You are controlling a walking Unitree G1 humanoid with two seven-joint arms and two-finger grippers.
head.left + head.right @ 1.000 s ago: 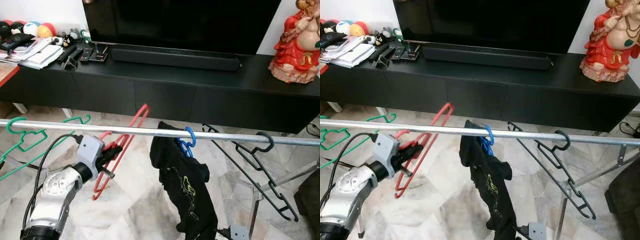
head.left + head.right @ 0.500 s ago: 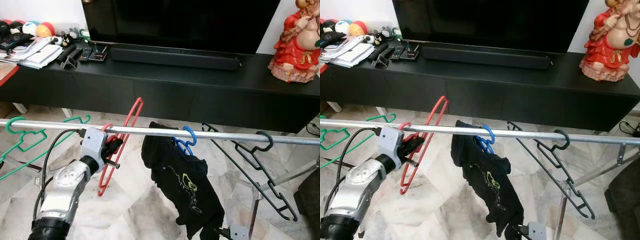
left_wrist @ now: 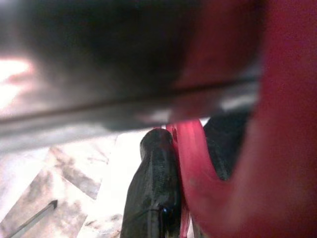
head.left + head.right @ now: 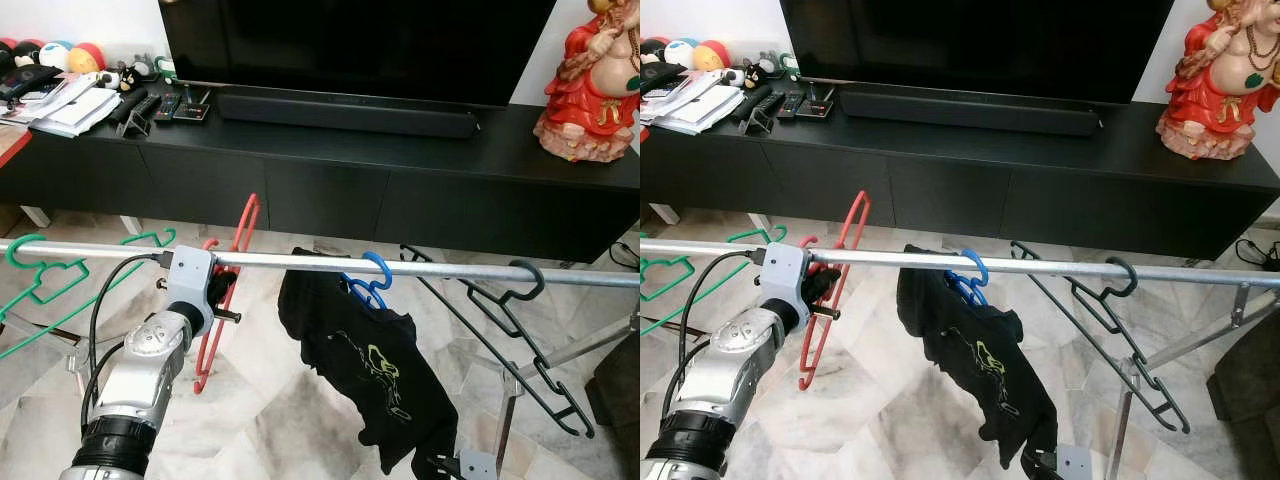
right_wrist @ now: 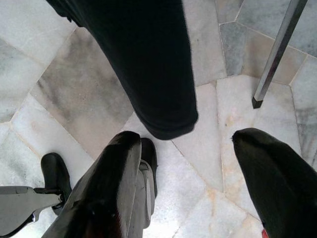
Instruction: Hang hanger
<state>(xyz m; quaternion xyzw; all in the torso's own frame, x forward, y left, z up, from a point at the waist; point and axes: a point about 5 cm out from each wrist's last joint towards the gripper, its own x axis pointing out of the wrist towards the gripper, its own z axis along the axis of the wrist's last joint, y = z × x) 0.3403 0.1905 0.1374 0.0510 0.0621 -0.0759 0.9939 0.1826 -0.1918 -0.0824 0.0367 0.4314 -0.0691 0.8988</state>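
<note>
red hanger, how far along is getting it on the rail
Nearly there. Done: the red hanger is up at the metal rail, its hook reaching the bar between the green hanger and the blue hanger with the black shirt. In hand: the left gripper is shut on it just under the rail. Left: seat the hook fully, let go, pull back. The right gripper hangs open, idle.
</note>
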